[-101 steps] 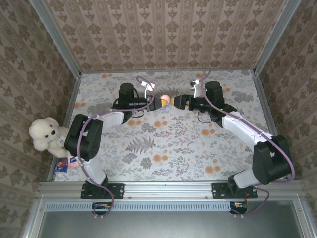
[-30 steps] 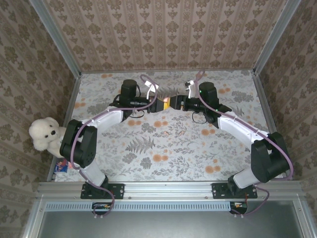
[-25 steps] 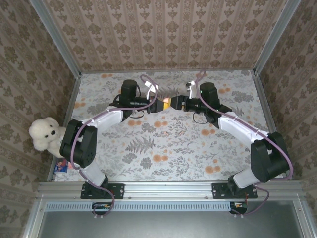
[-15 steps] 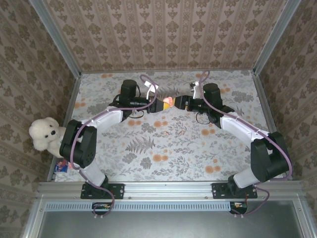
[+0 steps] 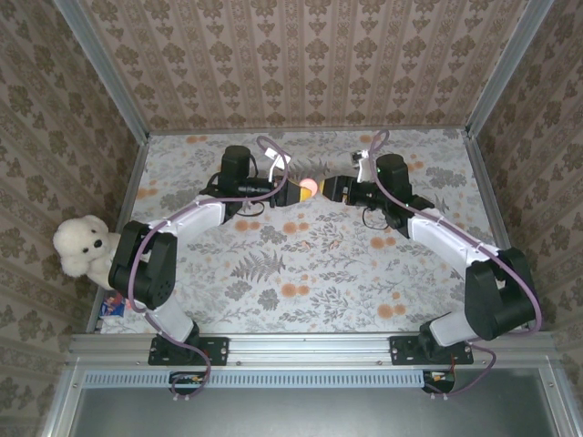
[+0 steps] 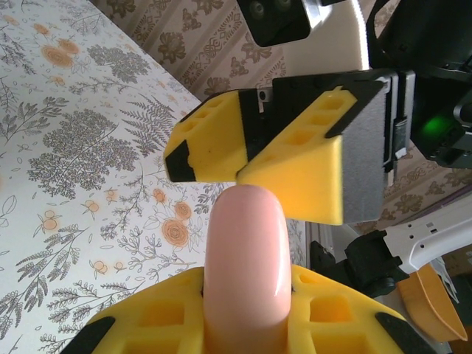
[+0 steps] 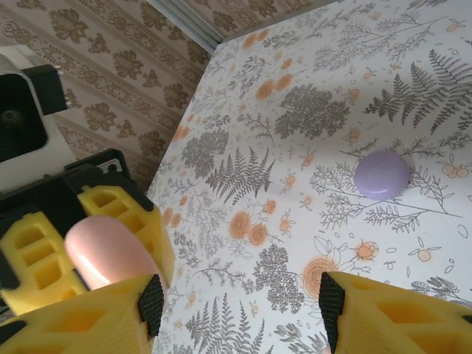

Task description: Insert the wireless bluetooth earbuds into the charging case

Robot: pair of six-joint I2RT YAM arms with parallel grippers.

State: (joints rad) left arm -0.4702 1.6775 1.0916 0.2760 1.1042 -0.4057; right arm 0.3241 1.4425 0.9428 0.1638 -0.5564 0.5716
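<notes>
Trouble here would start where the two arms meet, above the far middle of the tabletop (image 5: 319,273). The left tool (image 5: 298,192) is clamped tight on a smooth pink case (image 6: 245,251). The case sticks out of its yellow fingers (image 6: 306,289) toward the other arm and is held clear of the surface. The right tool (image 7: 236,316) stands wide with nothing between its fingers, and its tips are just beside the rounded end of the case. From the left wrist view I cannot tell whether one tip touches it. The case looks closed, so the step in hand is probably opening it or passing it across, and the task seems to be at an early stage.

The case is glossy and rounded and is gripped at one end only. A push from the right tool off its centre line could twist it in the pads, or squeeze it out like a bar of soap and drop it to the tabletop. If the right tool closes too near the tip, it may slide off the curve. The two tools are also close enough that a small error in approach could knock finger against finger.

A small purple dome (image 7: 382,175) lies on the tabletop, well apart from both tools. It is too small to tell whether it is an earbud.
</notes>
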